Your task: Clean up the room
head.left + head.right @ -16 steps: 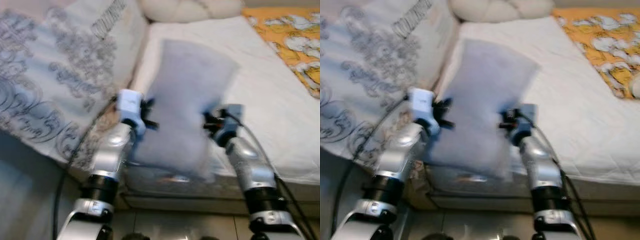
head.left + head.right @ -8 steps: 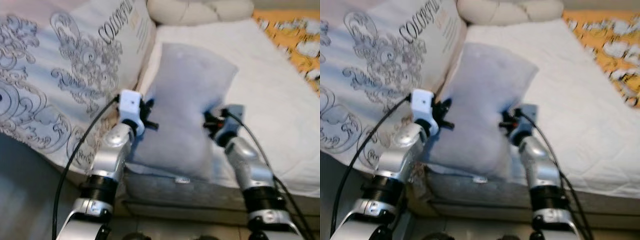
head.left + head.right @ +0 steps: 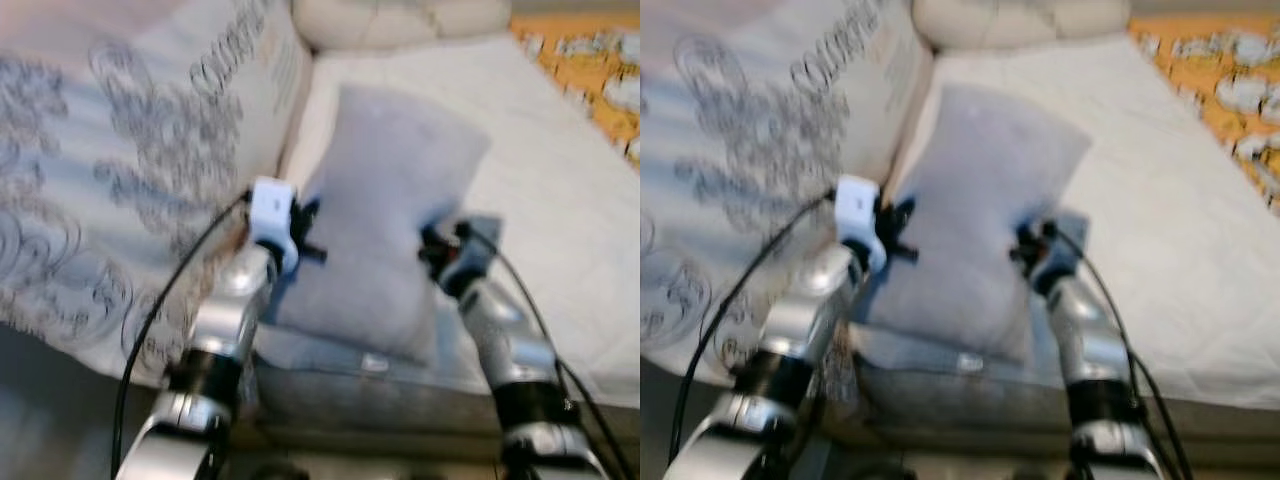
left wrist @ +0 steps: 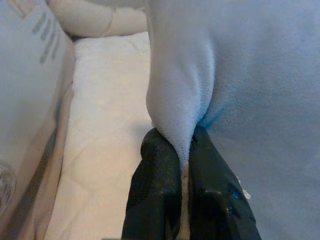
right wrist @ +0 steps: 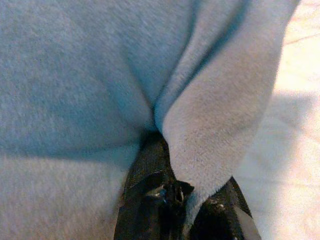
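Both arms raised forward; left end effector and right end effector pinched closed.

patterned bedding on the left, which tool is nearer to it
Left. The left tool pinches the blue pillow's edge right beside the patterned bedding; the right tool grips the pillow's far edge, over the white mattress.

One grey pillow, one patterned cushion, one cream pillow, one bed
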You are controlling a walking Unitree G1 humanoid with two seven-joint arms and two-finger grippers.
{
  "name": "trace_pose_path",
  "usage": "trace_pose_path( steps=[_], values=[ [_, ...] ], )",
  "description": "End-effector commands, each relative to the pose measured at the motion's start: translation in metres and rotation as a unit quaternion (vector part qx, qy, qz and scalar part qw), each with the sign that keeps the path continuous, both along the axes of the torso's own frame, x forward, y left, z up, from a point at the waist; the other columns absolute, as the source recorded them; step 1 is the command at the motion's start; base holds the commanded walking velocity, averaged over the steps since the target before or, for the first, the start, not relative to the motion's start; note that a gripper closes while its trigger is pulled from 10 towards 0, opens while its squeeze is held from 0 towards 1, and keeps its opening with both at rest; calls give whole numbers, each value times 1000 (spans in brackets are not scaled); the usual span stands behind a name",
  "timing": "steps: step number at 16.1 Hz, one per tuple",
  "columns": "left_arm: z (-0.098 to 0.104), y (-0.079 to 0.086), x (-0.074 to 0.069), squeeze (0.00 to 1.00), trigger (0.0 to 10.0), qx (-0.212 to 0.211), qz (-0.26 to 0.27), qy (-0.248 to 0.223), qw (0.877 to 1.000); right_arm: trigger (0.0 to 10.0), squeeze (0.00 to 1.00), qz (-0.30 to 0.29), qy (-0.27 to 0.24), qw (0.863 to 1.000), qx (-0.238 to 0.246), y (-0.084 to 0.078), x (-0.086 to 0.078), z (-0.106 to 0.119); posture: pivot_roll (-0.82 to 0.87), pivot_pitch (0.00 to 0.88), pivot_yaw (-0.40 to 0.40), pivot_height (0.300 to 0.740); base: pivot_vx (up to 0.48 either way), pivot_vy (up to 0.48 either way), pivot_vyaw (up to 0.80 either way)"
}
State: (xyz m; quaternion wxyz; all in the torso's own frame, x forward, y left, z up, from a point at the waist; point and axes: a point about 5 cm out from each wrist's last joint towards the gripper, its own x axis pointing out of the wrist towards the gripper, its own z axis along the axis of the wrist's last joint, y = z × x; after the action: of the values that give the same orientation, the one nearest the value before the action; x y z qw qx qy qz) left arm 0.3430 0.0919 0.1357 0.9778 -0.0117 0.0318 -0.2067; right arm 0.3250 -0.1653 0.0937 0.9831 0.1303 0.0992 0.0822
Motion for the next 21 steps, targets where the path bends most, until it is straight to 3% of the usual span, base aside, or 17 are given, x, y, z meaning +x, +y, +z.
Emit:
trace_pose_path(
  steps=[1,10,11,12,13,15,20,21],
  values=[
    [7,15,4,0,10000,3,24,-16,1000,10000,0,14,-18,1000,13,12,4,10,-55,0,117,740,326,0,0],
    [3,22,0,0,10000,1,41,-14,999,10000,0,32,-17,999,11,16,6,10,-33,0,85,740,328,0,-149],
    [2,23,-1,0,10000,2,42,-13,999,10000,188,30,-19,999,14,16,6,10,-35,0,86,740,326,0,0],
    [2,23,-2,0,10000,2,42,-13,999,10000,639,20,-21,1000,12,14,7,10,-38,0,88,740,326,0,0],
    [1,23,-1,0,10000,3,43,-12,999,10000,1000,0,-21,1000,-9,9,8,8,-40,0,89,740,326,0,0],
    [-1,23,0,0,10000,10,48,-6,999,10000,1000,-14,-23,999,-29,-2,6,4,-42,0,93,740,154,0,0],
    [-2,35,11,0,10000,98,57,-18,993,10000,1000,-4,-1,996,-92,-30,-4,-7,-41,0,99,740,0,0,0],
    [1,43,19,0,10000,138,61,-22,988,10000,1000,20,-13,995,-93,-35,-7,-4,-42,0,102,740,0,0,0]
  ],
)
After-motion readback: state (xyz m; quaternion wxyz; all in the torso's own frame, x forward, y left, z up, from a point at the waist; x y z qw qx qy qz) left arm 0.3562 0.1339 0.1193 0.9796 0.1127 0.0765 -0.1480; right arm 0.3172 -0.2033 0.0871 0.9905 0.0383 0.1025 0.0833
